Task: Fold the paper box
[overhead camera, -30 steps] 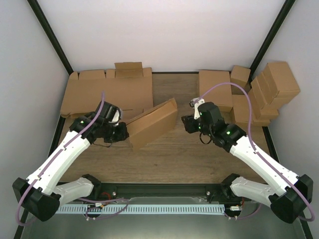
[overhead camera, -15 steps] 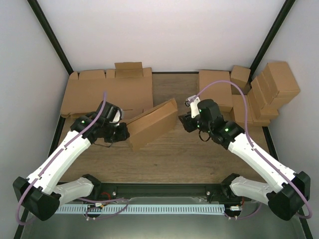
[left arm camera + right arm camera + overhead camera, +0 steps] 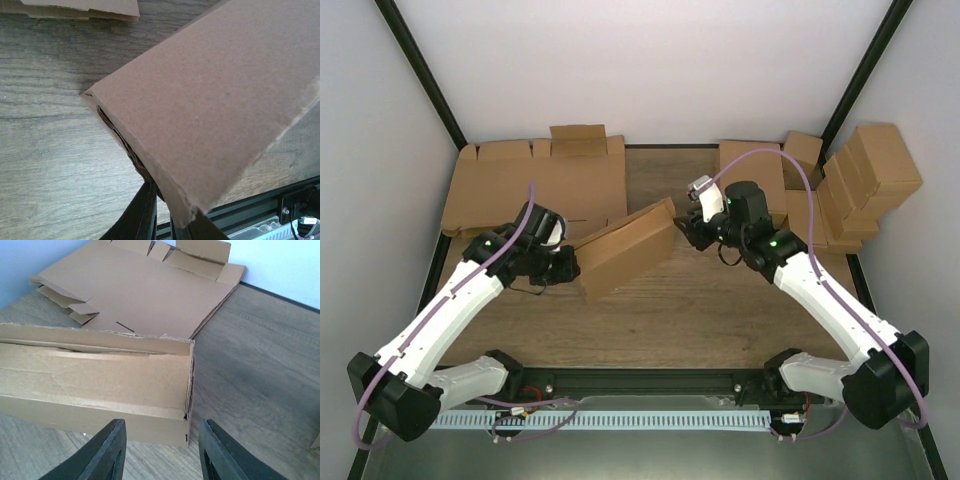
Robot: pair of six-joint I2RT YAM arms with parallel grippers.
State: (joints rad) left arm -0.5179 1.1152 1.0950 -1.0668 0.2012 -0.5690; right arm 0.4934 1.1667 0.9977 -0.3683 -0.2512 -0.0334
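Clamps the left pincer on one end of the paper box, steadying it over the middle of the worktop. Holds the right pincer agape and empty just short of the other end, likely to press that end closed.

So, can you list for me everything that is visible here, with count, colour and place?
paper box: one, brown, middle of the table, lying at a slant
flat cardboard blanks: a pile, count unclear, brown, far left
finished boxes: several, stacked so the count is unclear, brown, far right
table: one, grey-brown wood, under everything
left arm: one, white and black, jaws shut on the paper box's left end
right arm: one, white and black, jaws open by the paper box's right end
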